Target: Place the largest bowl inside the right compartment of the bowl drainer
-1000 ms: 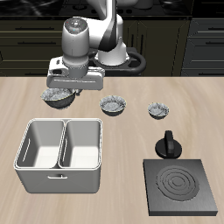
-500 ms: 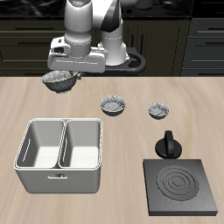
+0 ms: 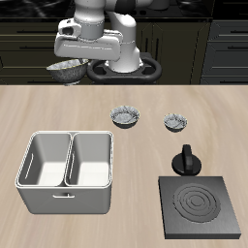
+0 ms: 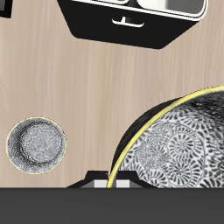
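Observation:
My gripper (image 3: 72, 62) is shut on the rim of the largest bowl (image 3: 65, 70), a speckled grey-and-white bowl. It holds the bowl tilted, high above the table's back part. In the wrist view the bowl (image 4: 175, 144) fills much of the frame, right by the fingers. The bowl drainer (image 3: 58, 189), a light grey tub with two wells, stands near the table's front edge, well below and in front of the bowl. Its right compartment (image 3: 94, 163) holds nothing, and neither does the other well.
Two smaller speckled bowls (image 3: 125, 115) (image 3: 175, 120) sit mid-table; one shows in the wrist view (image 4: 37, 144). A dark stove plate (image 3: 198, 205) lies at the front, with a black knob (image 3: 186, 160) behind it. A dark box-like shape (image 4: 131, 22) is only partly in the wrist view.
My gripper has risen with the largest bowl, from just above the table to high over its back part. The other things have not moved.

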Controlling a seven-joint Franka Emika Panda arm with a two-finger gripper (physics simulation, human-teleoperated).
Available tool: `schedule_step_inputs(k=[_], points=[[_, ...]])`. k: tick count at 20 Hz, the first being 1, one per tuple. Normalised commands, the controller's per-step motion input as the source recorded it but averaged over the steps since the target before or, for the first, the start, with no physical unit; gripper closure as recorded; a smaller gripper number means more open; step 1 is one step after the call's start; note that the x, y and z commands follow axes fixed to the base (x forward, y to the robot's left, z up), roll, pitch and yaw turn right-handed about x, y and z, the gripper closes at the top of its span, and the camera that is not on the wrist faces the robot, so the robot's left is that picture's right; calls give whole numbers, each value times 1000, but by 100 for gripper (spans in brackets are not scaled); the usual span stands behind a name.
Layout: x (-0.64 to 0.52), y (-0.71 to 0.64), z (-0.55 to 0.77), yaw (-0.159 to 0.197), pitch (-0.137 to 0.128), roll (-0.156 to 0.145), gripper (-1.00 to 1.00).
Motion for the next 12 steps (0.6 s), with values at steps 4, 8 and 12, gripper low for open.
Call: schedule_step_inputs(k=[4, 8, 12], points=[[54, 151, 374, -9, -59, 12, 100], [200, 8, 162, -20, -6, -23, 100], [362, -127, 161, -51, 30, -30, 100]])
